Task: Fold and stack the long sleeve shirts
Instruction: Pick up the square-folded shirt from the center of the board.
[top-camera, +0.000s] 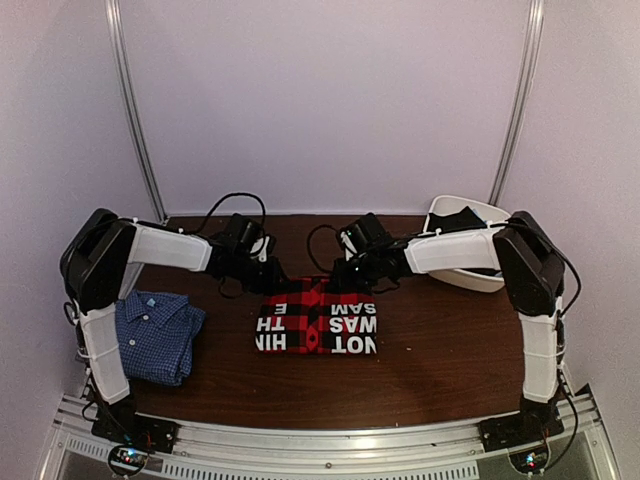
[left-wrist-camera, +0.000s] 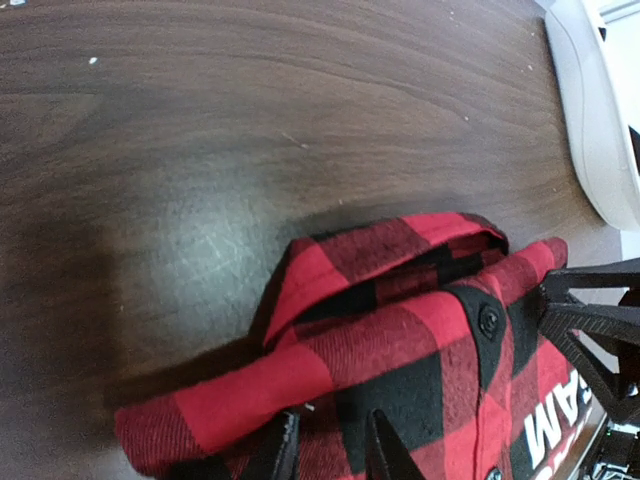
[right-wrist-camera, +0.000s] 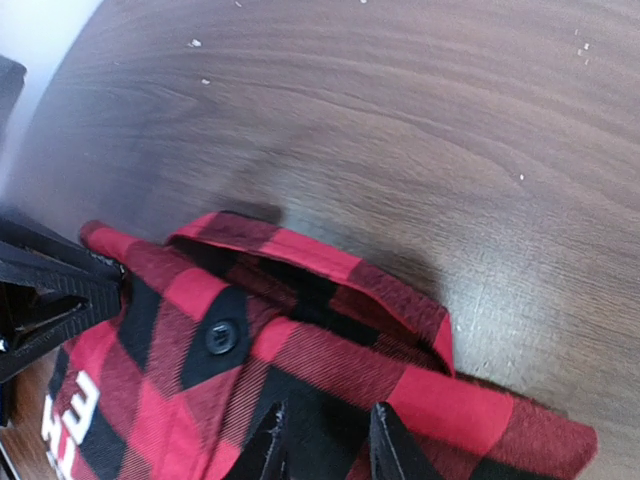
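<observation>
The red-and-black plaid shirt (top-camera: 316, 318) lies folded at the table's middle, its white lettering facing up. Its collar end (left-wrist-camera: 400, 250) points to the back of the table. My left gripper (top-camera: 268, 272) hangs over the collar's left part, and in the left wrist view its fingertips (left-wrist-camera: 331, 420) pinch the shirt's raised edge. My right gripper (top-camera: 345, 270) mirrors it over the collar's right part (right-wrist-camera: 330, 290), with the shirt's raised edge also pinched between its tips. The blue check shirt (top-camera: 155, 335) lies folded at the near left.
A white bin (top-camera: 470, 250) stands at the back right, and its rim (left-wrist-camera: 590, 110) shows in the left wrist view. The two wrists are close together over the collar. Dark wooden tabletop (right-wrist-camera: 400, 120) stretches behind the shirt.
</observation>
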